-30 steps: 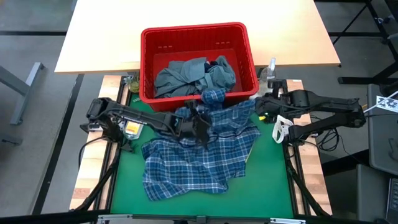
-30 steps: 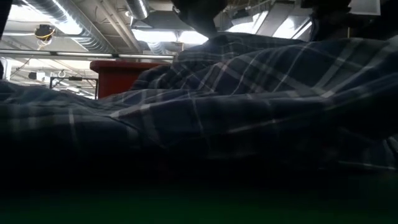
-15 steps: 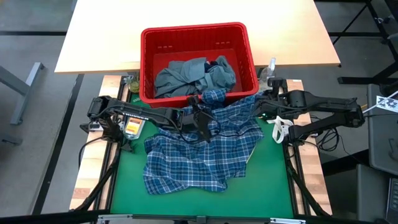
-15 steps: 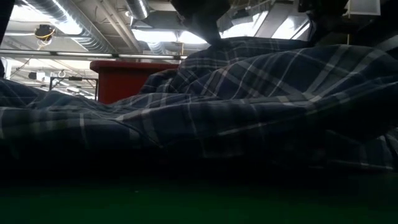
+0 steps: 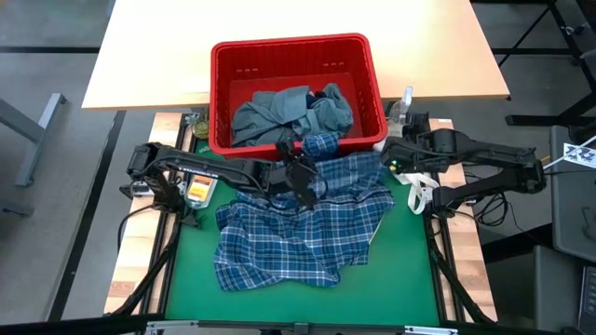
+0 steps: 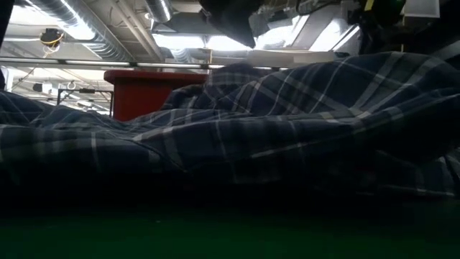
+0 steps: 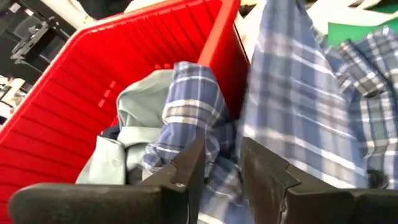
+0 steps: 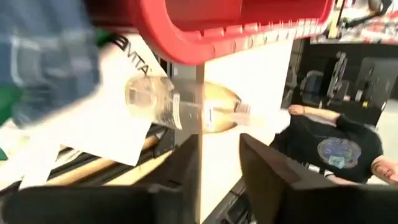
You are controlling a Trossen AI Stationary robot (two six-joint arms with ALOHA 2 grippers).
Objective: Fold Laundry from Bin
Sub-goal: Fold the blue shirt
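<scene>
Green table [image 5: 391, 270] under spread plaid shirt [image 5: 298, 237], left pincer [image 7: 219, 163] and right pincer [image 8: 219, 155] parted, empty; next, probably flattening for folding.

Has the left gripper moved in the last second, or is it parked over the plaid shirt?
Yes. In the high view the left gripper has shifted toward the red bin, now near its front rim above the plaid shirt.
</scene>
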